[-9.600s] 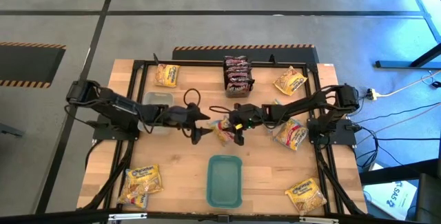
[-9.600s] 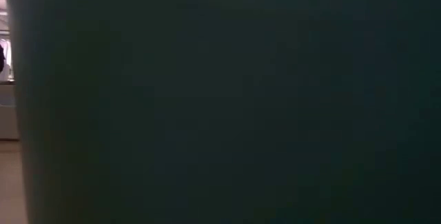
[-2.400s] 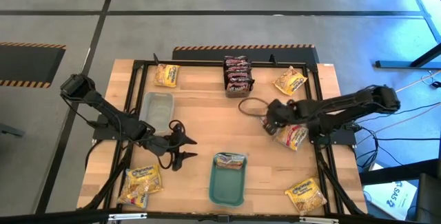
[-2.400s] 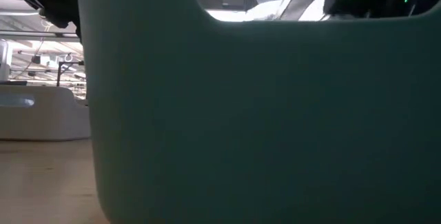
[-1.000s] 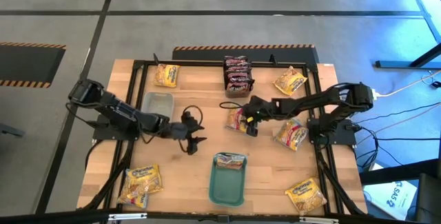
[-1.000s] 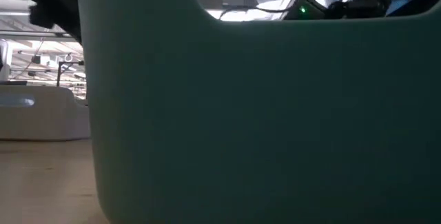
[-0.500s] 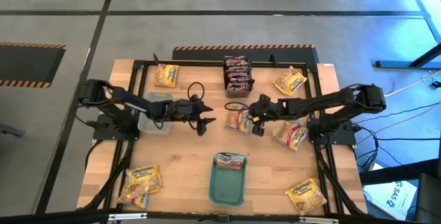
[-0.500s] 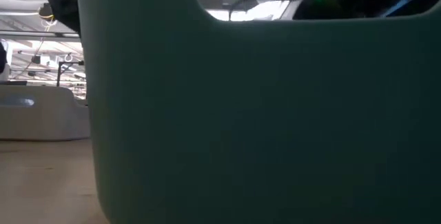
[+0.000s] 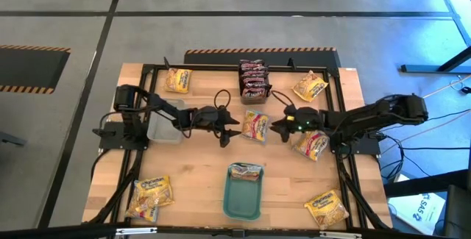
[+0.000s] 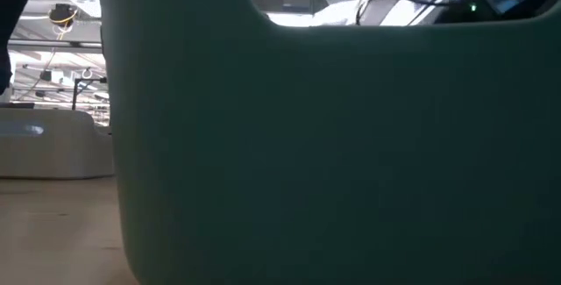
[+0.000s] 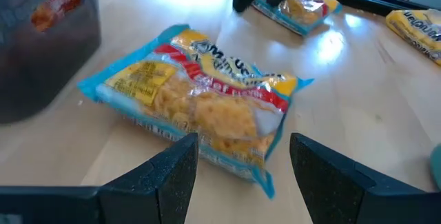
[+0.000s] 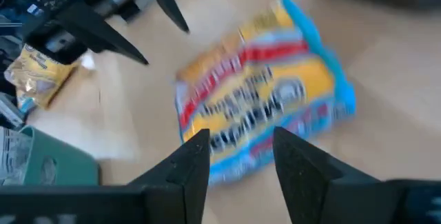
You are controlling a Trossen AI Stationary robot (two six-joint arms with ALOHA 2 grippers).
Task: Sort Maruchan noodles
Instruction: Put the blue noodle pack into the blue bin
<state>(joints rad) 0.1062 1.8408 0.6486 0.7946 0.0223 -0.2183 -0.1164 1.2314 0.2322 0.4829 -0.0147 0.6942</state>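
A pale packet of Maruchan noodles with red-yellow print (image 9: 255, 125) lies flat at the table's middle, also seen in the left wrist view (image 11: 200, 107) and the right wrist view (image 12: 262, 107). My left gripper (image 9: 229, 131) (image 11: 241, 182) is open just left of it, its fingers pointing at the packet. My right gripper (image 9: 275, 127) (image 12: 241, 162) is open just right of it. Another pale packet (image 9: 246, 170) lies in the far end of the teal tray (image 9: 239, 202). Dark packets (image 9: 252, 81) are stacked at the far edge.
Yellow packets lie at the far left (image 9: 177, 81), far right (image 9: 310, 86), right (image 9: 312, 143), near left (image 9: 151, 195) and near right (image 9: 326, 208). A clear grey tub (image 9: 165, 119) sits under my left arm. The tray's wall (image 10: 333, 145) fills the low view.
My left gripper has swung from near the tray toward the far edge and the right, up to the pale packet. My right gripper has drawn back toward the table's right, and the packet now lies apart from it at the middle.
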